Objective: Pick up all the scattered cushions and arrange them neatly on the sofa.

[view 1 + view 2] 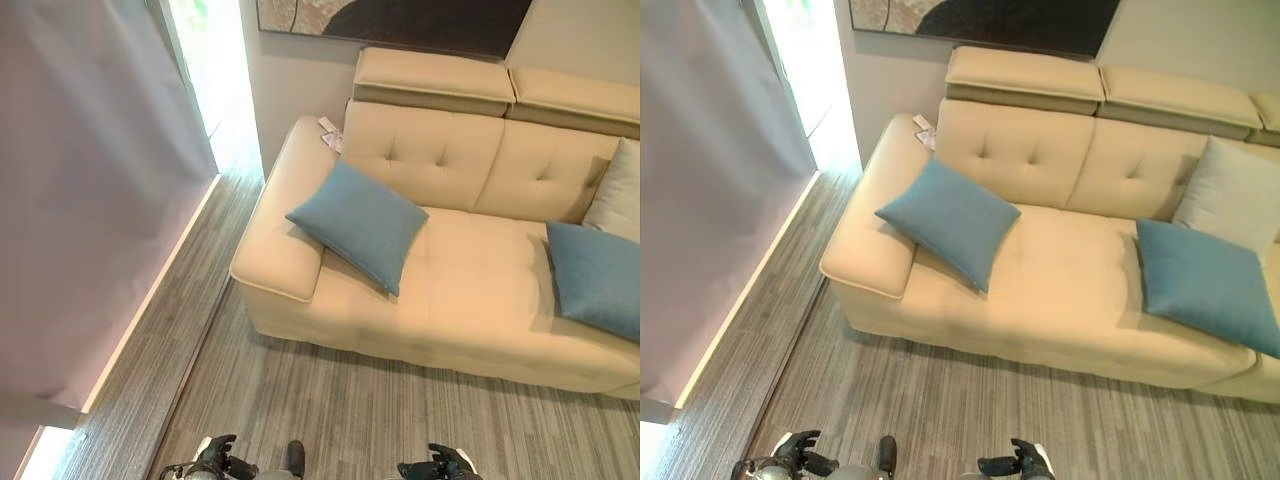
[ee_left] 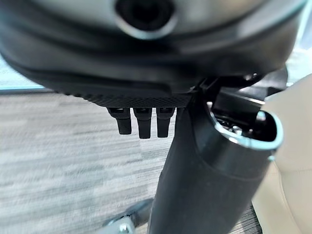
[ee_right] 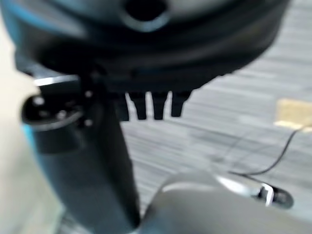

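A beige sofa (image 1: 470,280) stands against the wall. One blue cushion (image 1: 358,222) leans tilted against the sofa's left armrest, partly on the seat. A second blue cushion (image 1: 598,275) lies on the seat at the right, and a pale grey cushion (image 1: 1230,195) stands behind it against the backrest. My left hand (image 1: 215,455) and right hand (image 1: 445,462) hang low over the floor in front of the sofa, far from the cushions. Both are open; the wrist views show the left fingers (image 2: 141,122) and right fingers (image 3: 148,105) straight and holding nothing.
Grey striped floor (image 1: 380,400) stretches between me and the sofa. A pale curtain (image 1: 90,200) hangs at the left beside a bright window. A small white object (image 1: 330,133) rests on the armrest by the wall. A dark picture (image 1: 400,20) hangs above the sofa.
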Available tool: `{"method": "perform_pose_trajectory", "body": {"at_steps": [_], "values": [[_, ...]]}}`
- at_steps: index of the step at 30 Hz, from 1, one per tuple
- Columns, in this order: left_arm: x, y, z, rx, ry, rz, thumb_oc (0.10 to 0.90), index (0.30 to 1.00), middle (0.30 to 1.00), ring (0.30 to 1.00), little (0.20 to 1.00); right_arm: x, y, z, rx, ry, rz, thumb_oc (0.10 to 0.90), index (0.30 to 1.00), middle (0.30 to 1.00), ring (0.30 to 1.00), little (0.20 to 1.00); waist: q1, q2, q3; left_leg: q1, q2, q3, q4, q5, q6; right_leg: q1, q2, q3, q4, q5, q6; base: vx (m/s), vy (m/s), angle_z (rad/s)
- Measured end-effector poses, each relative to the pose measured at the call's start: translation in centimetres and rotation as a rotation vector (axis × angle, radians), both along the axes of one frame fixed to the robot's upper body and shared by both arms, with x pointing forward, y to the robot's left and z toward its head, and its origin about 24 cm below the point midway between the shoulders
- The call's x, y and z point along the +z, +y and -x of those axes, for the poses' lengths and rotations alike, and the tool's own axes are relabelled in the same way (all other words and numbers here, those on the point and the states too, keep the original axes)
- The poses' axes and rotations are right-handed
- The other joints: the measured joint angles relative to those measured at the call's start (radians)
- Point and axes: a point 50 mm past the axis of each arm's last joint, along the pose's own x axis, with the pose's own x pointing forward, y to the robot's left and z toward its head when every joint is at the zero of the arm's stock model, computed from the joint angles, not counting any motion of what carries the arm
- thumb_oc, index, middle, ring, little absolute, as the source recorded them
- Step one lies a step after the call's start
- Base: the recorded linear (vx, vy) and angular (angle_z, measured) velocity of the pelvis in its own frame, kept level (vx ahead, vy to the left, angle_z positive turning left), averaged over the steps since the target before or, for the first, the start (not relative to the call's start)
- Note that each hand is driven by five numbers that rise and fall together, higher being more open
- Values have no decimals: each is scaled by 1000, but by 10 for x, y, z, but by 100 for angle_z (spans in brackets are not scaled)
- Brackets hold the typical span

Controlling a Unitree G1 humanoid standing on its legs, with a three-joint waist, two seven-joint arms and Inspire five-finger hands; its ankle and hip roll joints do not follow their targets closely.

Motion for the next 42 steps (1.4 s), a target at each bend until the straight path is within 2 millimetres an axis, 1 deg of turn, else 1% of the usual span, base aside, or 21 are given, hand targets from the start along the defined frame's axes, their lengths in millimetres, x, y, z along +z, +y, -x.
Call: {"method": "perform_pose_trajectory", "body": {"at_steps": [3, 9, 11, 12, 14, 16, 21, 22, 23, 24, 26, 28, 29, 30, 32, 33, 35, 37, 38, 39, 42], "values": [[0, -3, -3, -13, -5, 5, 800, 900, 900, 900, 900, 3, 0, -7, -5, -28, -3, 800, 900, 900, 900, 900, -34, 18, 15, 45, 4, -9, -20, -21, -8, -67, 22, -39, -274, 4, -8, 361, -33, 8], [-3, -12, 2, -37, 18, 21, 800, 900, 900, 900, 900, 3, 0, -7, -72, -59, -36, 800, 900, 900, 900, 900, -112, 1, 11, 159, 2, -31, -22, -136, -46, -130, 73, -29, -703, 241, -9, 368, -55, 9], [-3, -12, 2, -38, 15, 20, 800, 900, 900, 900, 900, 3, 0, -5, -77, -55, -38, 800, 900, 900, 900, 900, -112, -5, 4, 174, 5, -34, -17, -162, -65, -125, 74, -38, -737, 247, -5, 303, -65, 14], [-5, -17, 6, -39, 26, 34, 800, 900, 900, 900, 900, 2, -2, 0, -98, -47, -38, 800, 900, 900, 900, 900, -132, 14, -8, 211, 48, -59, -18, -211, -101, -113, 94, -65, -718, 328, -31, 355, -86, 42], [-8, -28, 11, -48, 39, 63, 800, 900, 900, 900, 900, 2, -10, 4, -101, -36, -18, 800, 900, 900, 900, 900, -145, 64, -23, 245, 121, -68, -11, -216, -138, -77, 157, -89, -698, 336, -37, 410, -129, 59], [-8, -33, 7, -64, 32, 77, 800, 900, 900, 900, 900, 1, -14, 9, -108, -10, -7, 800, 900, 900, 900, 900, -146, 56, -21, 251, 154, -69, 60, -201, -178, -10, 188, -90, -690, 327, -132, 357, -166, 40], [-8, -36, 5, -67, 20, 95, 800, 900, 900, 900, 900, 4, -34, 15, -106, 17, 50, 800, 900, 900, 900, 900, -134, 54, -41, 177, 189, -118, 317, -159, -308, 63, 222, -88, -670, 240, -180, 153, -167, 9], [-7, -36, 1, -55, 5, 100, 800, 900, 900, 900, 900, 6, -37, 12, -100, 7, 56, 800, 900, 900, 900, 900, -140, 58, -37, 83, 188, -143, 481, -148, -323, 54, 226, -94, -639, 210, -187, 235, -285, -4], [-1, -27, -14, 16, -50, 106, 800, 900, 900, 900, 900, 3, -33, 13, -85, 46, 57, 800, 900, 900, 900, 900, -99, 34, -11, -81, 179, -140, 818, 14, -327, 78, 231, -85, -614, 172, -201, 282, -211, -29], [1, -15, -14, 34, -57, 75, 800, 900, 900, 900, 900, 0, -26, 14, -52, 58, 48, 800, 900, 900, 900, 900, -60, 6, -11, -101, 165, -138, 885, 137, -330, 119, 222, -57, -636, 169, -210, 316, -129, -52], [6, -1, -20, 40, -78, 25, 800, 900, 900, 900, 900, 2, -21, 6, -17, 42, 49, 800, 900, 900, 900, 900, -52, -28, -1, -190, 175, -106, 976, 41, -224, 206, 214, -51, -701, 150, -230, 314, 39, -15], [10, -1, -28, 35, -120, 15, 800, 900, 900, 900, 900, 5, -21, -2, -23, 6, 54, 800, 900, 900, 900, 900, -47, -37, 8, -253, 196, -91, 854, -43, -187, 252, 218, -56, -737, 137, -226, 358, 180, 11], [11, -2, -29, 55, -142, 20, 800, 900, 900, 900, 900, 9, -20, -11, -25, -28, 63, 800, 900, 900, 900, 900, -29, -33, 11, -259, 195, -96, 584, -79, -202, 287, 221, -37, -765, 129, -188, 361, 253, -6], [11, -5, -27, 52, -143, 23, 800, 900, 900, 900, 900, 11, -22, -14, -30, -53, 69, 800, 900, 900, 900, 900, -24, -27, 7, -230, 185, -113, 370, -63, -224, 291, 224, -33, -775, 138, -180, 295, 211, -36], [9, -7, -18, 57, -146, 6, 800, 900, 900, 900, 900, 23, -30, -30, -40, -149, 97, 800, 900, 900, 900, 900, 3, 28, 14, -207, 188, -172, 171, 33, -274, 314, 254, -6, -795, 126, -163, 301, 226, -36], [11, -4, -18, 42, -152, -9, 800, 900, 900, 900, 900, 24, -28, -35, -76, -153, 112, 800, 900, 900, 900, 900, 10, 47, 19, -179, 180, -181, 125, 52, -279, 330, 256, -17, -801, 122, -157, 286, 257, -11], [13, -7, -11, 61, -180, 14, 800, 900, 900, 900, 900, 35, -37, -36, -194, -289, 110, 800, 900, 900, 900, 900, -7, 64, 27, -87, 164, -155, -9, 123, -219, 357, 251, 13, -773, 93, -114, 146, 164, 35], [21, -11, -5, 45, -233, 52, 800, 900, 900, 900, 900, 44, -59, -40, -306, -377, 87, 800, 900, 900, 900, 900, 12, 73, 63, -57, 167, -158, -28, 125, -205, 268, 217, 68, -610, -11, -52, 80, 71, 12], [22, -10, -4, 45, -241, 60, 800, 900, 900, 900, 900, 52, -70, -48, -353, -403, 101, 800, 900, 900, 900, 900, 21, 71, 66, -52, 160, -155, -28, 120, -198, 258, 195, 77, -650, 5, -44, 105, 85, -26], [31, -2, -6, 16, -269, 67, 800, 900, 900, 900, 900, 60, -82, -53, -385, -415, 97, 800, 900, 900, 900, 900, 19, 34, 76, -40, 128, -136, -28, 105, -194, 242, 139, 85, -740, 104, -39, 150, 128, -10], [60, 25, 4, 85, -420, 9, 800, 900, 900, 900, 900, 100, -83, -46, -608, -831, -13, 800, 900, 900, 900, 900, 33, -3, 90, -17, 127, -105, -28, 66, -203, 244, 123, 125, -742, 132, -10, 108, 83, -24]]}}
